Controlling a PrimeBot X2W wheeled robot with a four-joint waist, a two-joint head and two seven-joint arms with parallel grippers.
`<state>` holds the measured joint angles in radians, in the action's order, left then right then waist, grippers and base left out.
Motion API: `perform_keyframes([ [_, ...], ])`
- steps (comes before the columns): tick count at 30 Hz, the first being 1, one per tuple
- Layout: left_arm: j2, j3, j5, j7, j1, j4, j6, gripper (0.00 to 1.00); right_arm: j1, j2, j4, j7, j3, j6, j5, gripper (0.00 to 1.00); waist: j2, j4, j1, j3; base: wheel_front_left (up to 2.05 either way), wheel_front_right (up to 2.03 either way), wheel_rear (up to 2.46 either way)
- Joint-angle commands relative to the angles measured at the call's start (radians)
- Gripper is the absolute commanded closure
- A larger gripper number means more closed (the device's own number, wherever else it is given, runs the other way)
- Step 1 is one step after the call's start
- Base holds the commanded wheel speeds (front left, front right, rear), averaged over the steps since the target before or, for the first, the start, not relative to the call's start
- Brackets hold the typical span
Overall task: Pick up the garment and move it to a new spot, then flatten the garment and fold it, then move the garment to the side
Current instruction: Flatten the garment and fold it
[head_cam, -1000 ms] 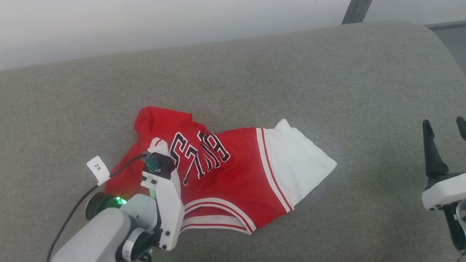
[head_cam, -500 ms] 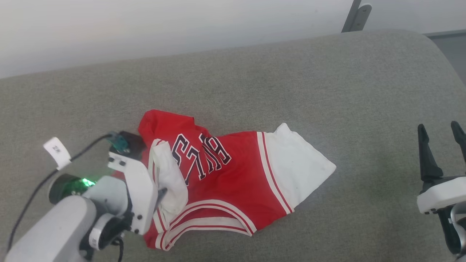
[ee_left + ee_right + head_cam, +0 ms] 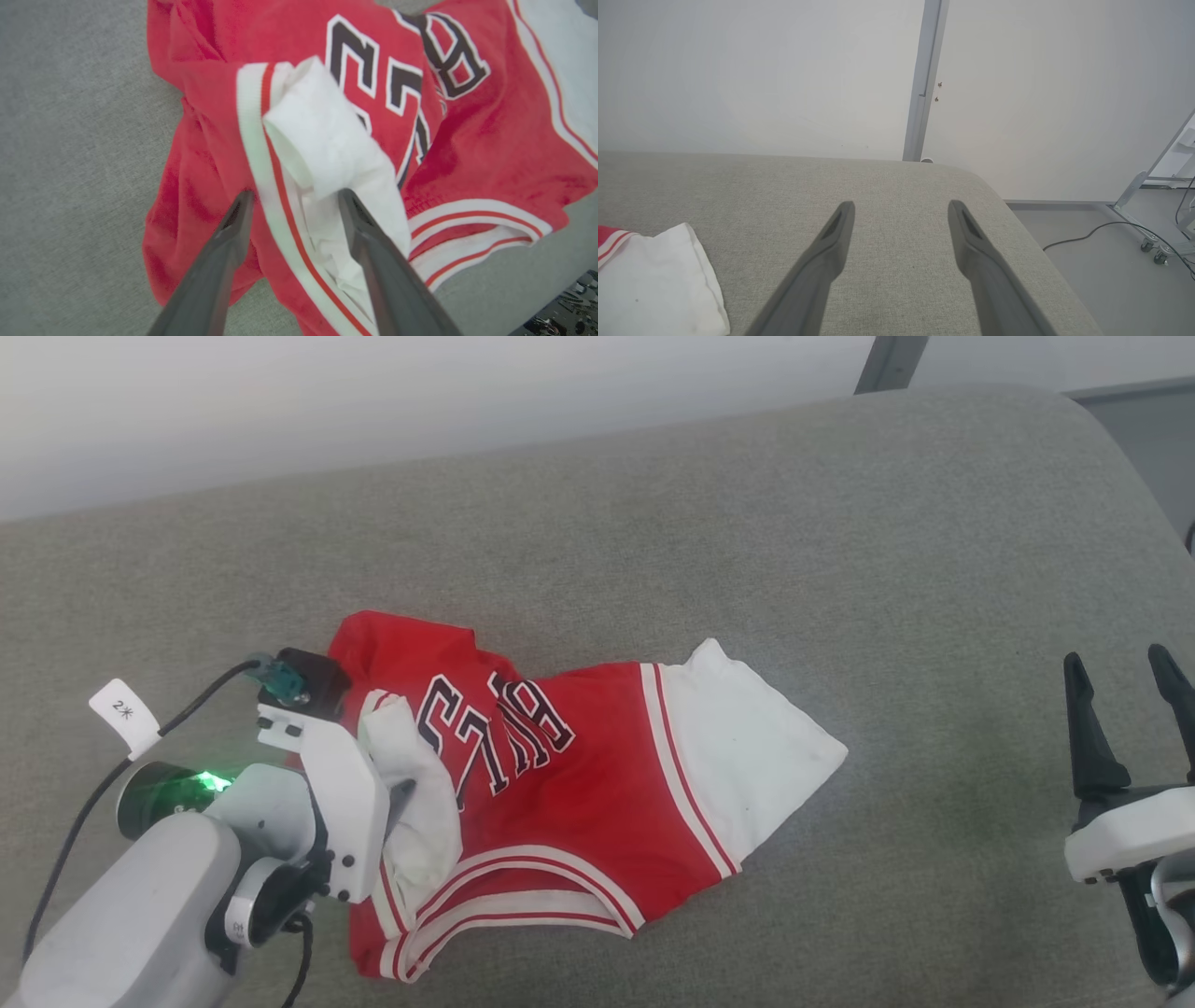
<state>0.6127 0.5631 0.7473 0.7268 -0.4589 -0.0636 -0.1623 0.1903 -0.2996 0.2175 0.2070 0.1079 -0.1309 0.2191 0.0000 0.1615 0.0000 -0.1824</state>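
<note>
Partly crumpled red garment [image 3: 560,803], white sleeves, dark letters

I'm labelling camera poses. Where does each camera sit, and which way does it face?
Head view: on the head, looking down at the garment on the grey cushion; left forearm and right tool show.
Left wrist view: above the garment, looking down along the open left tool.
Right wrist view: low over the cushion, facing the wall along the open right tool.
All three show the garment.
</note>
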Motion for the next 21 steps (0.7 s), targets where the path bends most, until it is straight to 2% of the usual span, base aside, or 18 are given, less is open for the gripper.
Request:
perform_keyframes([
  [1, -0.013, -0.008, 0.010, -0.011, -0.015, -0.016, 0.001, 1.00, 0.012, -0.005, 0.002, 0.009, 0.001, 0.000, 0.008, 0.00, 0.0000, 0.003, 0.0000, -0.005, 0.00, 0.00, 0.00],
  [5, -0.006, -0.014, 0.021, -0.004, -0.020, -0.022, 0.003, 1.00, 0.011, -0.007, 0.007, 0.012, 0.005, 0.000, 0.009, 0.00, 0.0000, 0.004, 0.0000, -0.007, 0.00, 0.00, 0.00],
  [9, 0.015, -0.033, 0.028, 0.021, -0.014, 0.019, -0.031, 1.00, 0.002, -0.009, 0.011, 0.014, 0.017, 0.000, 0.004, 0.00, 0.0000, -0.005, 0.0000, -0.003, 0.00, 0.00, 0.00],
  [16, 0.120, -0.094, 0.019, 0.061, 0.040, 0.112, -0.111, 1.00, -0.001, -0.002, 0.010, 0.012, 0.026, 0.000, -0.004, 0.00, 0.0000, -0.031, 0.0000, 0.001, 0.00, 0.00, 0.00],
  [21, 0.194, -0.135, 0.016, 0.073, 0.092, 0.114, -0.156, 1.00, -0.001, -0.006, 0.004, 0.008, 0.025, 0.000, -0.002, 0.00, 0.0000, -0.042, 0.0000, -0.006, 0.00, 0.00, 0.00],
])
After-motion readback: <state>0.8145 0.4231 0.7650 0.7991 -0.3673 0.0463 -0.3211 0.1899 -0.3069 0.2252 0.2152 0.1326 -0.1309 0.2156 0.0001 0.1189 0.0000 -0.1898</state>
